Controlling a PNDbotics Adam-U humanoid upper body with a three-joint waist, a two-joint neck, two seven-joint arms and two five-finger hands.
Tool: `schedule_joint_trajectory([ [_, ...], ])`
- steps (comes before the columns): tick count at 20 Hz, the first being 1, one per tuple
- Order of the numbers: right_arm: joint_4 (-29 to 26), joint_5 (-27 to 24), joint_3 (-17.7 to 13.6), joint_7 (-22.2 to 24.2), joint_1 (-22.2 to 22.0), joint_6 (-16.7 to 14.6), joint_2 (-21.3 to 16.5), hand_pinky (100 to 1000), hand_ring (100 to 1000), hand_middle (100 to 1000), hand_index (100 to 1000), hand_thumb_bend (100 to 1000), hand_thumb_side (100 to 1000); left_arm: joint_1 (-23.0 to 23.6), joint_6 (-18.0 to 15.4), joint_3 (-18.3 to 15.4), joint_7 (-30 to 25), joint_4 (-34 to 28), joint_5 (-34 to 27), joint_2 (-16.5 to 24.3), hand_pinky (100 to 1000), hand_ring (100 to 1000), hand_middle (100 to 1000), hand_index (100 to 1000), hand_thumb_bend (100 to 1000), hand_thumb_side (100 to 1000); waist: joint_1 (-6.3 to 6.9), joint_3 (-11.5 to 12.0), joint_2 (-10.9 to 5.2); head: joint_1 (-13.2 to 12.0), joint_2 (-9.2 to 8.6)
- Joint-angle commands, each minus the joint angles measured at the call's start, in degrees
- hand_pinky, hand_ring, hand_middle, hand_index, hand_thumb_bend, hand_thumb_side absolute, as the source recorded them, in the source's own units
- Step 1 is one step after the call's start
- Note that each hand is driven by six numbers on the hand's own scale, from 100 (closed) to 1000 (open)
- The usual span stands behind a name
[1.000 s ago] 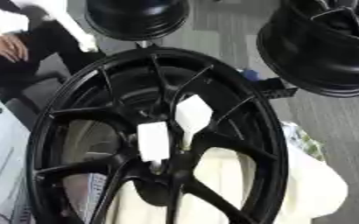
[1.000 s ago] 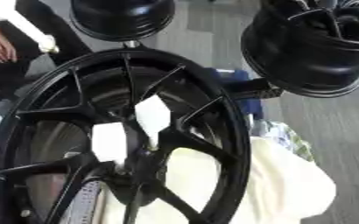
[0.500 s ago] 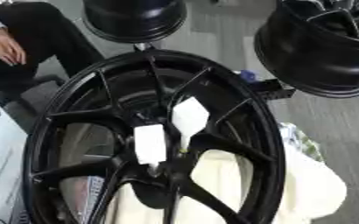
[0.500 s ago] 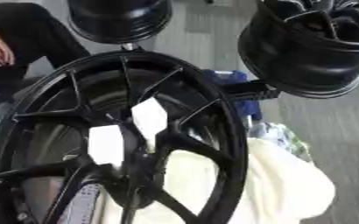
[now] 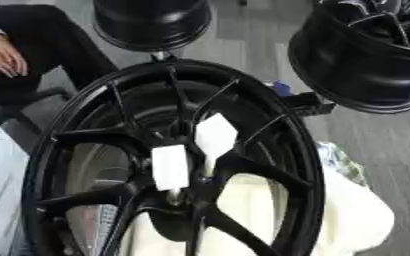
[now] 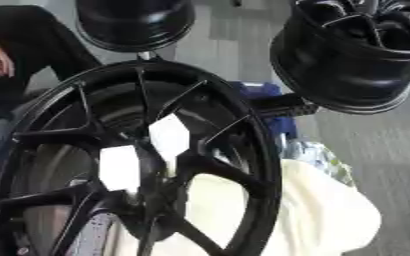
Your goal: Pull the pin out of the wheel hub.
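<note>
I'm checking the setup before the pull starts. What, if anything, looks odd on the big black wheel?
Two white blocks stand on short stems near the centre of the big black wheel. They cover that area, but a short metal pin can be made out just below the left one. No robot hand shows in either view.

The wheel hub [image 5: 270,130] fills the near middle of the view, standing tilted, with two pale blocks [image 5: 171,167] on stems beside its centre, one left and lower, the other right and higher. Behind it at the top stands a second wheel [image 5: 152,22], and a third wheel [image 5: 366,55] stands at the upper right, well apart from the hub. A cloth [image 6: 331,215] lies to the hub's lower right, showing partly through its spokes, and a small block [image 6: 283,105] sits just beside the hub's right rim, between it and the third wheel.
</note>
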State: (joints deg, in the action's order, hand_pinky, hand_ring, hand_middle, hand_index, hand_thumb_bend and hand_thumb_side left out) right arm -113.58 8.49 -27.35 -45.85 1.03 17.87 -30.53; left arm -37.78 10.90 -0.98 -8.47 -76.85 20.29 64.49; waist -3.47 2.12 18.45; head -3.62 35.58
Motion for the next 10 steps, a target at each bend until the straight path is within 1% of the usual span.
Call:
schedule_joint_trajectory([
  [1, -1.02, 0.53, -0.75, -6.12, 0.31, 6.05, -1.24, 832, 603, 654, 846, 447, 270, -0.4, -0.68, 0.3, -1.56, 0.2, 1.25, 1.03, 846, 802, 699, 823, 100, 206, 0.17, -0.08, -0.84, 0.01, -0.88],
  [2, -1.02, 0.54, -0.76, -6.12, 0.32, 6.06, -1.24, 832, 603, 654, 846, 446, 270, -0.42, -0.93, 0.43, -2.33, 0.36, 1.69, 0.82, 873, 850, 770, 864, 120, 291, 0.15, -0.08, -0.85, -0.04, -0.88],
  [3, -1.02, 0.55, -0.77, -6.12, 0.35, 6.06, -1.23, 832, 603, 654, 846, 446, 270, -0.46, -0.94, 0.46, -2.87, 0.53, 2.19, 0.64, 877, 857, 778, 871, 130, 315, 0.14, -0.06, -0.85, -0.07, -0.89],
  [4, -1.02, 0.55, -0.77, -6.12, 0.39, 6.07, -1.22, 832, 603, 654, 846, 446, 270, -0.51, -0.76, 0.41, -3.06, 0.69, 2.68, 0.5, 893, 882, 808, 890, 161, 369, 0.13, -0.04, -0.86, -0.07, -0.93],
  [5, -1.02, 0.54, -0.75, -6.12, 0.41, 6.07, -1.21, 832, 603, 654, 846, 446, 270, -0.52, -0.25, 0.32, -2.9, 0.93, 3.21, 0.39, 898, 888, 815, 895, 165, 374, 0.11, -0.04, -0.86, -0.03, -0.97],
  [6, -1.02, 0.54, -0.75, -6.12, 0.4, 6.08, -1.21, 832, 603, 654, 846, 446, 270, -0.5, 0.37, 0.25, -2.6, 1.19, 3.64, 0.31, 903, 896, 826, 905, 158, 356, 0.09, -0.05, -0.86, 0.0, -0.94],
  [8, -1.02, 0.57, -0.79, -6.12, 0.33, 6.11, -1.22, 832, 603, 654, 846, 447, 270, -0.48, 1.6, 0.06, -1.88, 1.74, 4.02, 0.22, 906, 899, 826, 908, 141, 351, 0.07, -0.05, -0.88, 0.0, -0.85],
  [9, -1.02, 0.58, -0.84, -6.12, 0.31, 6.13, -1.19, 832, 603, 654, 846, 447, 270, -0.47, 2.24, -0.11, -1.27, 2.04, 4.02, 0.18, 906, 899, 826, 907, 138, 356, 0.05, -0.03, -0.88, 0.01, -0.82],
  [10, -1.02, 0.58, -0.86, -6.12, 0.3, 6.13, -1.17, 832, 603, 654, 846, 448, 270, -0.43, 2.74, -0.18, -0.77, 2.28, 3.85, 0.14, 907, 900, 826, 908, 137, 386, 0.04, -0.01, -0.88, 0.01, -0.82],
])
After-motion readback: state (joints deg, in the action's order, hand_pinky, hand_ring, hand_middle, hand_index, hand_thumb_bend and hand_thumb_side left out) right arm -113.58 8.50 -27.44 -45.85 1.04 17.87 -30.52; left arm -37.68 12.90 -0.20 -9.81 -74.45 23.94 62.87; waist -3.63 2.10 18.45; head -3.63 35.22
